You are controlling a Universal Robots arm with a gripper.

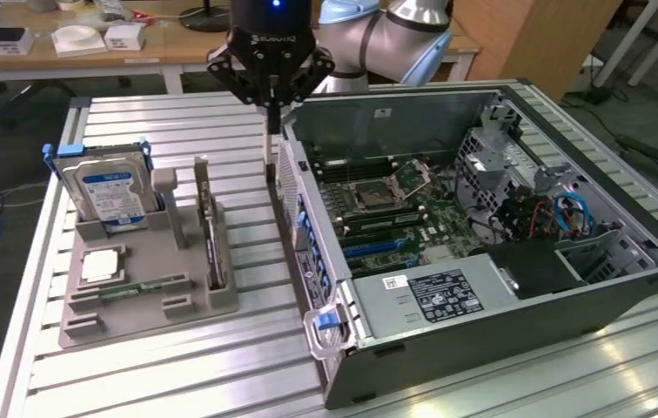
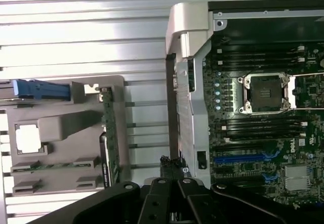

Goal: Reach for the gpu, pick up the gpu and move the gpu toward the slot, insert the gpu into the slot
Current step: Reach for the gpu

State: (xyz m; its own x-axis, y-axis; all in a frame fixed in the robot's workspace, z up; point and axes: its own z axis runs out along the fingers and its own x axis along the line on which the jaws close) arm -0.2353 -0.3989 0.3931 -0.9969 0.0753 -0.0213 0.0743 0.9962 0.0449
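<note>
Gpu (image 1: pixel 204 228) (image 2: pixel 109 133) is standing on its long edge in a slot of the grey moulded holder (image 1: pixel 131 309) (image 2: pixel 61 128), showing as a thin flat green board with a dark block along one face. The holder is lying on the ribbed aluminium worktop (image 1: pixel 190 374), and a silver, blue-labelled drive (image 1: pixel 109 187) is standing upright in it beside the card. The black tool (image 1: pixel 271 117) (image 2: pixel 171 173) is hanging above the gap between the holder and the open dark metal case (image 1: pixel 515 296), its fingers pressed together into a narrow point and gripping nothing. Inside the case a green motherboard (image 1: pixel 387 209) (image 2: pixel 263 133) is lying flat, with a square socket and long slots.
</note>
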